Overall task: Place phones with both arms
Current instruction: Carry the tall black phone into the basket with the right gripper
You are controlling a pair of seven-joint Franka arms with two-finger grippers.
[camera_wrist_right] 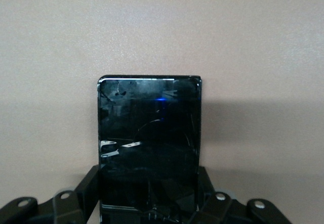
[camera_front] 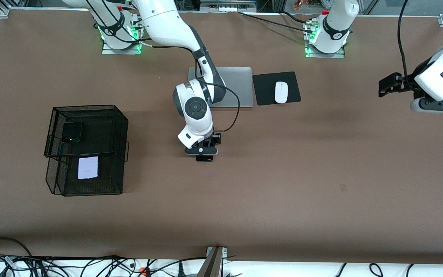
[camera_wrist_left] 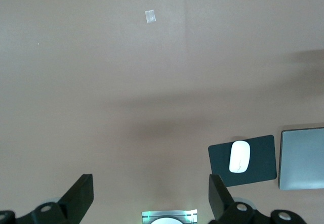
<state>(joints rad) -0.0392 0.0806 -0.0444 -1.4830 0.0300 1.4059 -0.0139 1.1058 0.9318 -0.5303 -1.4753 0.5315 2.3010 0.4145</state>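
The brown table (camera_front: 283,184) carries a two-tier black mesh rack (camera_front: 87,150) toward the right arm's end, a silver laptop (camera_front: 237,86) near the bases, and just beside it, toward the left arm's end, a black mouse pad (camera_front: 265,92) with a white mouse (camera_front: 281,92) on it. The right arm (camera_front: 175,30) reaches out from its base over the middle of the table, its wrist pointing down; the right gripper (camera_wrist_right: 149,211) pinches the longer black phone (camera_wrist_right: 149,148) between its fingers, the slab sticking out past the fingertips above bare table. The left arm (camera_front: 442,73) waits raised over its own end of the table, and the left gripper (camera_wrist_left: 152,198) hangs with its fingers (camera_wrist_left: 78,196) spread wide, nothing between them. In the rack, the small black phone (camera_front: 71,132) lies on the upper tier and the pale lilac-white phone (camera_front: 88,167) lies on the lower tier, nearer the front camera
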